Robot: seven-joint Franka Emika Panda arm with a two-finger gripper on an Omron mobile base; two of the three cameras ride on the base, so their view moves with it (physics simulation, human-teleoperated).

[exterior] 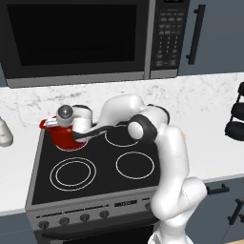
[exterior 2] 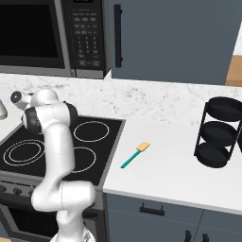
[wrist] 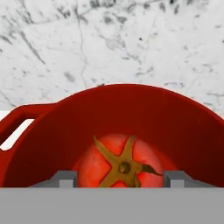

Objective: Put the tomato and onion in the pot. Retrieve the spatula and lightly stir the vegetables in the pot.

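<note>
Tomato [wrist: 121, 164] is seen inside the pot [wrist: 183, 131] on the rear left burner, between the jaws, which are set about it; held or just released cannot be told. No onion is seen. Spatula [exterior 2: 134, 155] lies untouched on the counter [exterior 2: 170, 165] right of the stove [exterior 2: 101, 156], path unobstructed; rack [exterior 2: 218, 132] well apart.

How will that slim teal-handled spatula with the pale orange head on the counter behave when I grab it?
The teal-handled spatula looks straight and thin, so probably stiff and light. It lies flat on the white counter, so the fingers may struggle to get under it, and a nudge could slide it. The small head suggests little tendency to tip once gripped mid-handle.
</note>
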